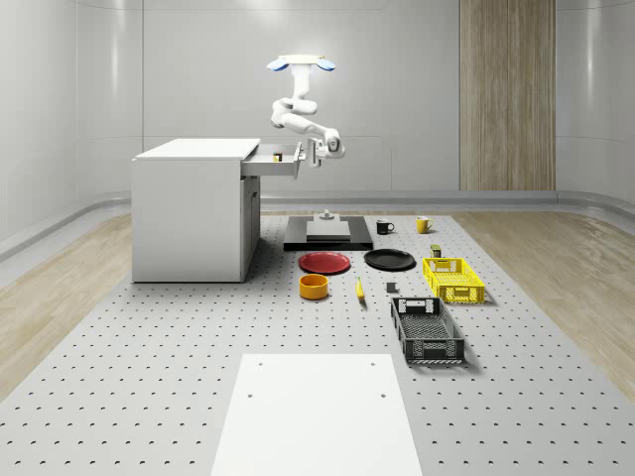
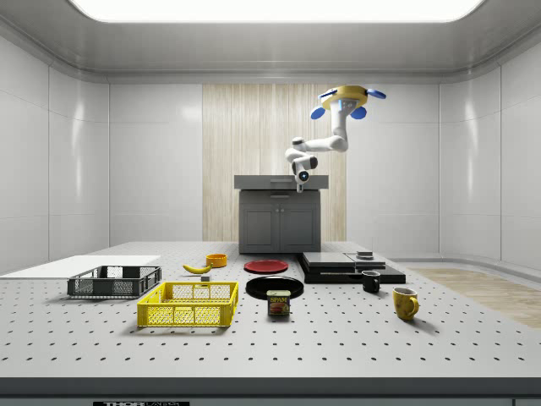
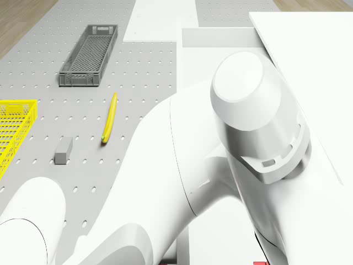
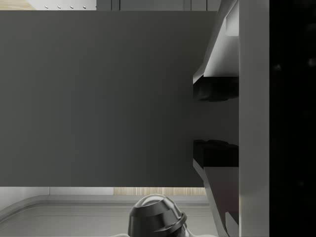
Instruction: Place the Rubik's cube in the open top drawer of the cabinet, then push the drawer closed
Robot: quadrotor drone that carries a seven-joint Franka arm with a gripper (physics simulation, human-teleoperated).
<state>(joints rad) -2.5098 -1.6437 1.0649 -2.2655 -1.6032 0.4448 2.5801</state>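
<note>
1. Smooth glossy white shell, plastic-looking, on the arm (image 3: 220,165).
2. Matt grey table (image 1: 149,377), dotted with regular holes.
3. Flat matt white on the cabinet (image 1: 189,223) in the whole-scene view; matt dark grey on the drawer front (image 4: 98,98) in the wrist view.
4. Plastic-looking lattice walls on the yellow crate (image 2: 188,304) and the grey crate (image 1: 427,330).
5. Glossy red plate (image 1: 324,262) and glossy black plate (image 1: 389,260).
6. Matt black ribbed pads (image 4: 215,89) on the tool.
7. Wood-grain wall panel (image 1: 506,94) and floor planks (image 1: 60,288).
</note>
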